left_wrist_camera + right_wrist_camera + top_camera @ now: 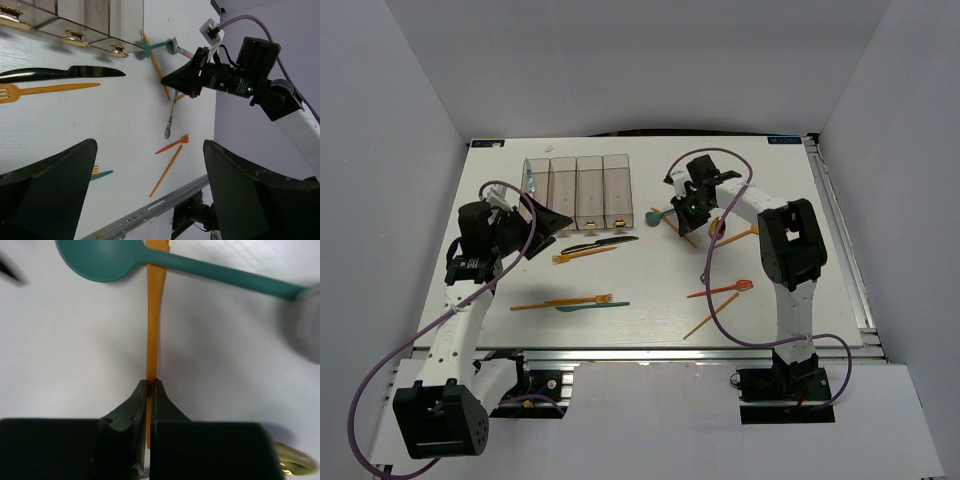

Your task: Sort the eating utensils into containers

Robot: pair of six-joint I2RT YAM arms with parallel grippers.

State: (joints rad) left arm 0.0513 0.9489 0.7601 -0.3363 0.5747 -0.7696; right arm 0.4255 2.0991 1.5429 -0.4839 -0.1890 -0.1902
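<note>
The right gripper (150,386) was pressed together on the orange utensil (155,320), pinching its slim handle close to the near end. The utensil's long axis ran straight ahead from the fingertips and passed under the teal spoon (107,257), which lay crosswise just beyond. The containers (578,188) stood to the left of this gripper, near but apart. The left gripper (150,150) hung spread wide and empty, well apart from the piece, so the carry looked to be the right arm's, and the spoon might be dragged along.
</note>
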